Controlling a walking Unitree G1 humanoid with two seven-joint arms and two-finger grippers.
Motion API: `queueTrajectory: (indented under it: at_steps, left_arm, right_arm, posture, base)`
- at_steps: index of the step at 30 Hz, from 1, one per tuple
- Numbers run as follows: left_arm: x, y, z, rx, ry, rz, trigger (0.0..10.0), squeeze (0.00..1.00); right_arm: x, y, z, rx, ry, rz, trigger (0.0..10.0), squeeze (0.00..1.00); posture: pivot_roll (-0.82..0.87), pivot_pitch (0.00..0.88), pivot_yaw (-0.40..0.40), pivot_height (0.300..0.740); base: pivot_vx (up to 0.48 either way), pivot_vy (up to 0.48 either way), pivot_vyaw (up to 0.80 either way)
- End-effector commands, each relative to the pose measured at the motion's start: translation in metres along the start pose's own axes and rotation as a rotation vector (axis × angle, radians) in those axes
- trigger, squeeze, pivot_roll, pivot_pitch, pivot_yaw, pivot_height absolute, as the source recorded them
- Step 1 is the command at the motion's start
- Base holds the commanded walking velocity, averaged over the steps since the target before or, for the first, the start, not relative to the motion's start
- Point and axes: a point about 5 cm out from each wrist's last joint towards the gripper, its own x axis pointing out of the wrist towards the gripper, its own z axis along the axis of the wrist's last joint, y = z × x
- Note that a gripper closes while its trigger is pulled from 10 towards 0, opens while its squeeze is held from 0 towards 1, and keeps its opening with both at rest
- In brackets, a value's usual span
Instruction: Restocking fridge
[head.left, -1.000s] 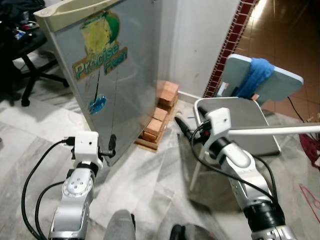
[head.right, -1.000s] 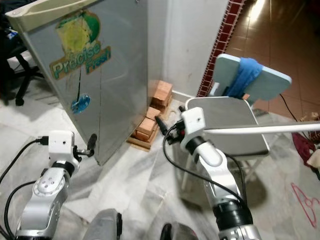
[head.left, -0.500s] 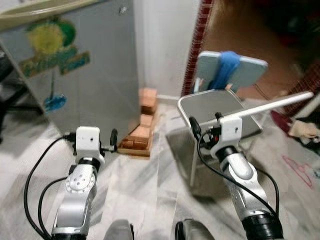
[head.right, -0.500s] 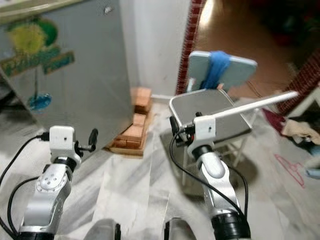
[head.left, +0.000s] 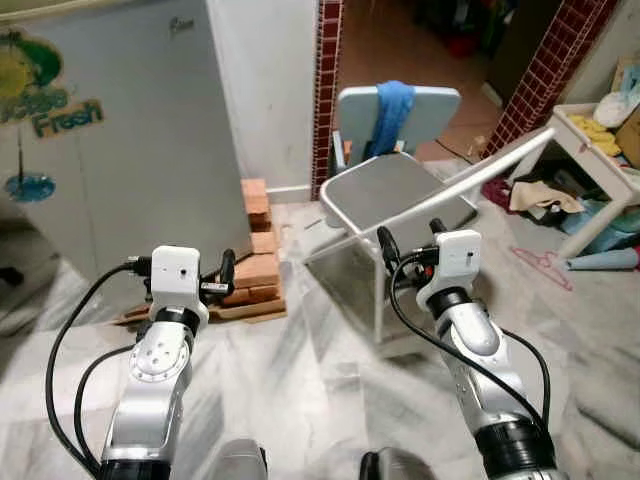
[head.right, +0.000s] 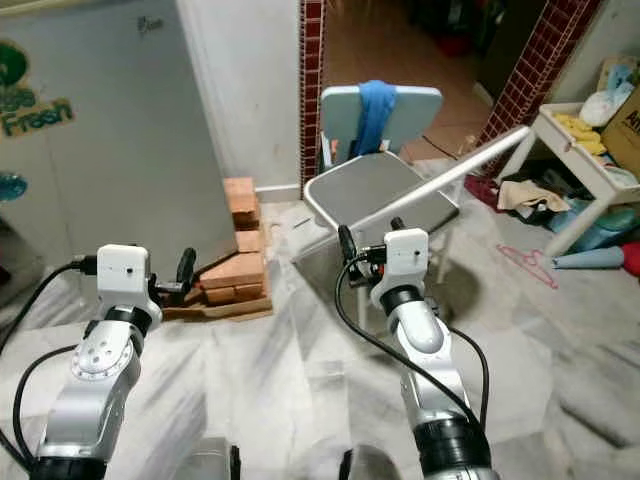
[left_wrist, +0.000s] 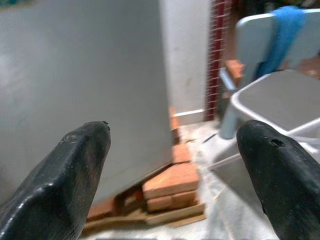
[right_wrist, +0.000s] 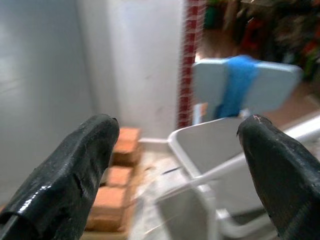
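Your view has swung right since a second ago: the fridge (head.left: 110, 150) now stands at your far left, door shut, raised on bricks (head.left: 255, 275). Your left gripper (left_wrist: 172, 165) and right gripper (right_wrist: 180, 165) both hover spread and empty. Ahead sits a grey chair (head.left: 395, 190).

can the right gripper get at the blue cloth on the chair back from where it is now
Probably not yet. The right gripper, open and empty, hovers short of the chair seat, and the blue cloth hangs on the backrest beyond it. A white rail slants across the way, and the robot would likely need to step closer.
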Motion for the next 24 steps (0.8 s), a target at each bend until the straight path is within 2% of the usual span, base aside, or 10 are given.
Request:
queueTrajectory:
  at_steps: [1, 9, 16, 20, 24]
  left_arm:
    - [-0.003, 0.002, -0.002, 0.014, 0.004, 0.015, 10.0, 0.00]
    - [-0.004, -0.009, 0.000, 0.015, -0.014, 0.008, 10.0, 0.00]
    - [0.000, -0.012, 0.003, 0.002, -0.040, 0.014, 10.0, 0.00]
    - [0.001, -0.022, 0.003, -0.008, -0.040, -0.024, 10.0, 0.00]
    - [0.004, -0.019, 0.004, -0.003, -0.036, -0.033, 10.0, 0.00]
  right_arm:
    - [0.003, 0.005, 0.002, 0.001, -0.010, 0.017, 10.0, 0.00]
    - [0.008, 0.005, 0.002, -0.014, -0.019, 0.019, 10.0, 0.00]
    - [0.005, -0.002, 0.002, -0.037, -0.021, -0.011, 10.0, 0.00]
    - [0.003, -0.005, 0.001, -0.044, -0.029, -0.047, 10.0, 0.00]
    - [0.000, -0.004, -0.004, -0.036, -0.018, -0.050, 10.0, 0.00]
  posture:
    - [0.12, 0.129, -0.019, 0.740]
    - [0.13, 0.122, -0.038, 0.740]
    - [0.10, 0.115, -0.050, 0.740]
    - [0.09, 0.105, -0.038, 0.740]
    - [0.09, 0.103, -0.031, 0.740]
  base:
    - [0.000, 0.480, 0.00]
    - [0.000, 0.480, 0.00]
    - [0.000, 0.480, 0.00]
    - [0.000, 0.480, 0.00]
    - [0.000, 0.480, 0.00]
